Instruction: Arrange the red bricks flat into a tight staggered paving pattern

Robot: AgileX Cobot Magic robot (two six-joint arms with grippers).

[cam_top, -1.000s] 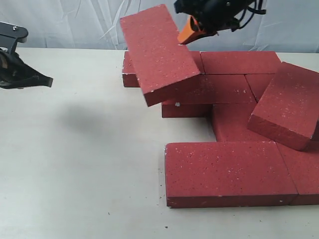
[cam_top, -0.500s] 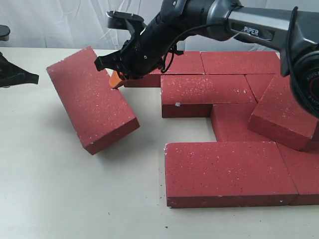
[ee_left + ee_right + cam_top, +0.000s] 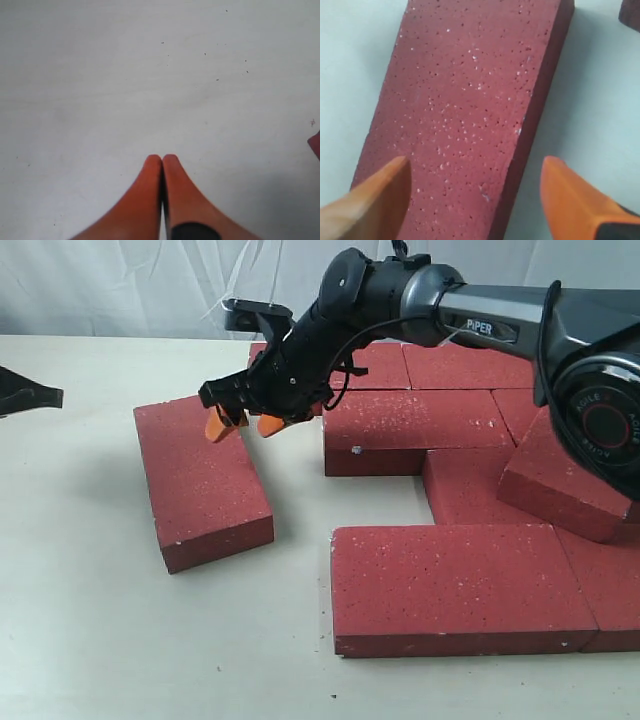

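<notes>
Where the pale table (image 3: 100, 640) fills the exterior view, the red bricks (image 3: 455, 585) are seen gathered toward three o'clock, most of them laid flat in staggered rows with sides touching. Within that group a tilted brick (image 3: 565, 475) is propped at three o'clock, resting on its neighbours.

The black right arm (image 3: 480, 315) is stretched from one o'clock across the back row toward the middle of the view.

A lone brick (image 3: 200, 485) is laid flat on the table at nine o'clock of the group, with a strip of bare table between them; its long side is run roughly from eleven to five o'clock.

The right gripper (image 3: 244, 426) is held over the far end of the lone brick. In the right wrist view its orange fingers (image 3: 375, 197) are spread wide, one over the brick's top, the other past its right edge over bare table — nothing is gripped.

The left gripper (image 3: 162, 160) is found at the nine o'clock edge of the exterior view, well apart from every brick. In the left wrist view its orange fingertips are pressed together over bare table, with nothing between them.
</notes>
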